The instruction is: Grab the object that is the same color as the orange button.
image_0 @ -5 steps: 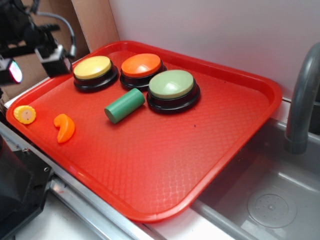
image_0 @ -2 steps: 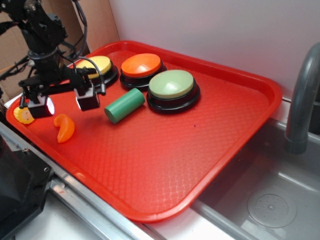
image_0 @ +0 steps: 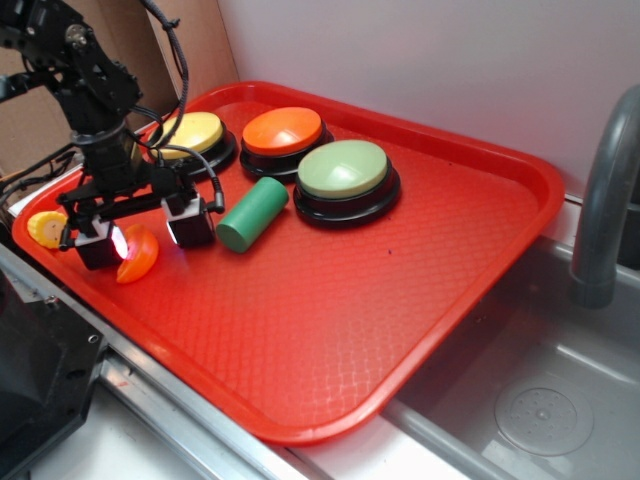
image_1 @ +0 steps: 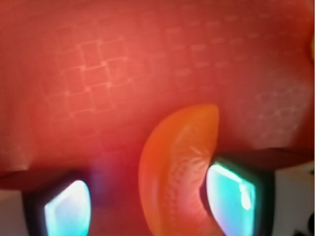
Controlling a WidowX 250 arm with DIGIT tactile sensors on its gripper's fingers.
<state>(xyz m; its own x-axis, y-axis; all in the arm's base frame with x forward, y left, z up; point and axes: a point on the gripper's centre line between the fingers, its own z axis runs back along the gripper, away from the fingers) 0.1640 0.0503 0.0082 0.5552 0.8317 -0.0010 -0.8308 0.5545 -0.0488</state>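
Resting on a red tray [image_0: 420, 290] beside a sink [image_0: 540, 400]; gripper [image_0: 145, 233] straddling the orange wedge [image_1: 177, 172], jaws spread, near the tray's left rim.

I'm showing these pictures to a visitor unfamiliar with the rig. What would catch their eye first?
Probably the bright red tray and its three big buttons at the back: yellow button, orange button, pale green button. Next, the black gripper at the tray's left, its open fingers straddling the small orange wedge, which shows in the lower middle of the wrist view.
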